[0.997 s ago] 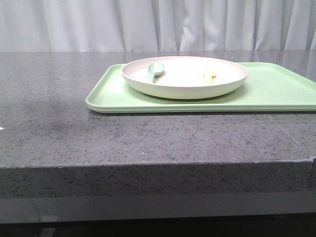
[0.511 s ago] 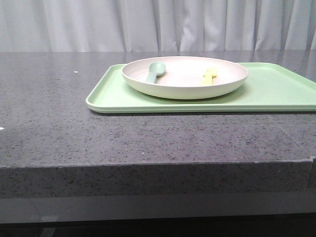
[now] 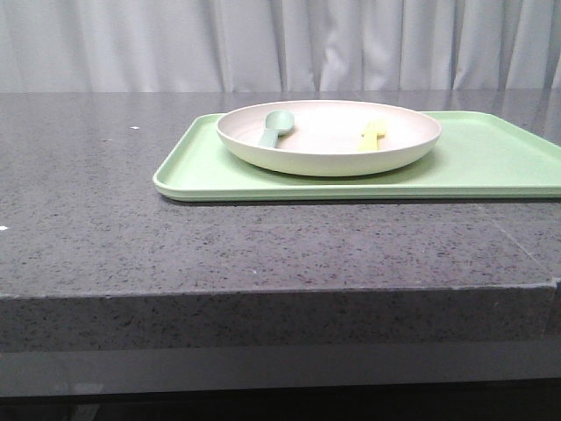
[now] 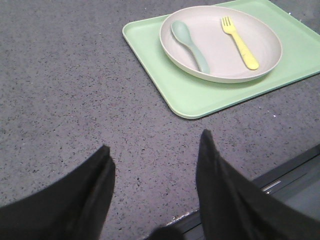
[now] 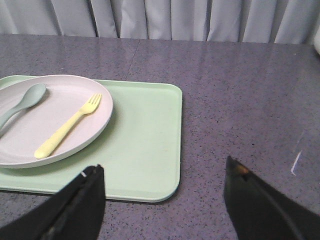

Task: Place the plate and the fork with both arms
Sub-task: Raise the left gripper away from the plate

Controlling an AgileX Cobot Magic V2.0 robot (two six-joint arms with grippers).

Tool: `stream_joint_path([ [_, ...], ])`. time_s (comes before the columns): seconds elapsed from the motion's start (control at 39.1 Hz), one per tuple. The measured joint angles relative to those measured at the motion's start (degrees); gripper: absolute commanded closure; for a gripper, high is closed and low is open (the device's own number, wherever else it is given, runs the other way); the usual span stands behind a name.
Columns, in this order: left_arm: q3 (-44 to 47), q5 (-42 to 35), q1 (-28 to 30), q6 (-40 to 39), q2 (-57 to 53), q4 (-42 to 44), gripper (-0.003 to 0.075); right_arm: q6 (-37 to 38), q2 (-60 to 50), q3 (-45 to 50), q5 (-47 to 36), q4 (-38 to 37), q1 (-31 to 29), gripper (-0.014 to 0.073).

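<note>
Grey speckled stone countertop (image 3: 105, 254) fills the foreground, bare at its near edge. Low over it, the left gripper (image 4: 155, 165) hangs part open and the right gripper (image 5: 162, 187) hangs open, both, holding nothing. Farther back, the green tray (image 3: 491, 167) carries the plate (image 3: 329, 158), with the fork (image 3: 372, 136) and a spoon (image 3: 273, 127) lying inside. Nothing has shifted over the last second except lighting and the left gripper; likely no pickup has begun.

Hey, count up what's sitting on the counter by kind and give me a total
Trays: 1, the light-green tray
Plates: 1, the plate
Forks: 1, the yellow fork
Spoons: 1, the grey-green spoon
Total: 4
</note>
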Motion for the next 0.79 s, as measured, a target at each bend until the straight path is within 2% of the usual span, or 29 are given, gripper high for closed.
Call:
stream_joint_path([
  [0.15, 0.0, -0.11, 0.0, 0.0, 0.0, 0.74, 0.0353, 0.0, 0.26, -2.02, 3.36, 1.1, 0.0, 0.0067],
  [0.38, 0.0, -0.11, 0.0, 0.0, 0.0, 0.84, 0.0353, -1.13, 5.19, -11.93, 16.91, 2.24, 0.0, 0.0067],
  [0.56, 0.0, -0.14, 0.0, 0.0, 0.0, 0.84, 0.0353, -9.29, 11.78, -19.2, 25.96, 7.93, 0.4, 0.0067],
  [0.69, 0.0, -0.14, 0.0, 0.0, 0.0, 0.84, 0.0353, -15.36, 16.98, -22.81, 28.97, 13.55, 3.04, 0.0067],
  [0.79, 0.0, -0.24, 0.0, 0.0, 0.0, 0.84, 0.0353, -17.0, 21.27, -25.4, 30.22, 14.78, 5.7, 0.0067],
])
